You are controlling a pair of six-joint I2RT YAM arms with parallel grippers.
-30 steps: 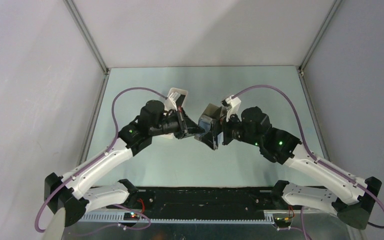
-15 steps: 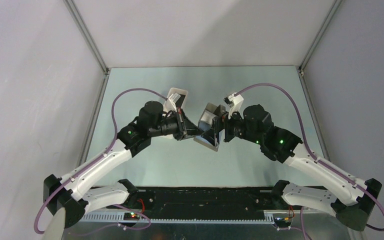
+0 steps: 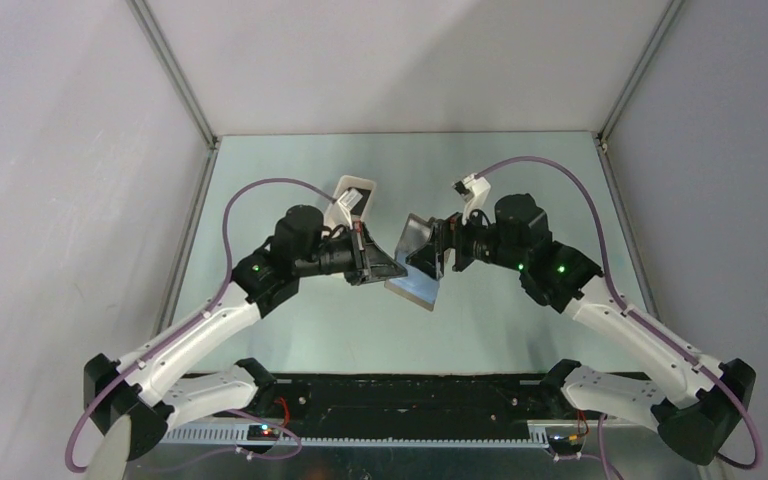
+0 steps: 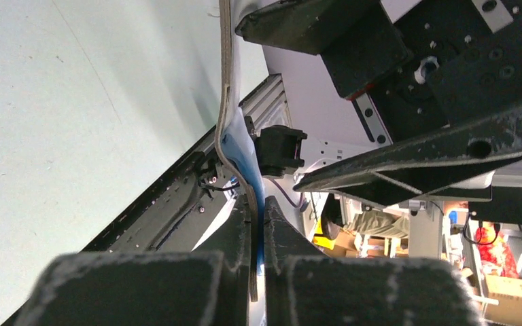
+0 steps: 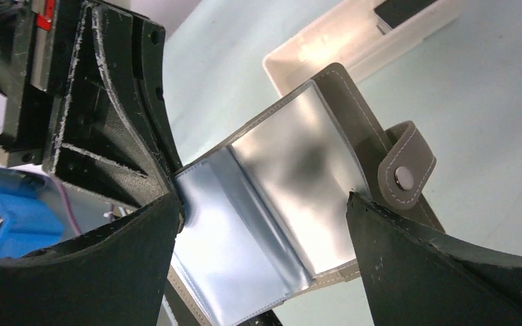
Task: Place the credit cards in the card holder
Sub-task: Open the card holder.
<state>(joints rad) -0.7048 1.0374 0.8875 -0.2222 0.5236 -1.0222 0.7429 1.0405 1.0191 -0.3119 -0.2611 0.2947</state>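
Note:
The card holder [image 3: 418, 268] is a grey-brown wallet held open above the table, its shiny light blue pockets [image 5: 258, 204] facing my right wrist camera. Its closing tab [image 5: 405, 174] with a snap hangs at the right. My left gripper [image 3: 392, 266] is shut on the wallet's left edge [image 4: 234, 146], leather and blue lining pinched between its fingers. The wallet lies spread in the gap of my right gripper [image 5: 264, 202], which stands wide open. One dark credit card [image 5: 408, 9] lies in the white tray behind.
The long white tray [image 3: 350, 199] stands on the pale green table [image 3: 290, 320] behind the left gripper. Grey walls [image 3: 60, 200] close in the sides and back. Purple cables [image 3: 250, 190] loop over both arms.
The right gripper has moved a little toward the back wall. The wallet has swung wider open, and its blue inside faces up more. The left gripper has kept its grip in place.

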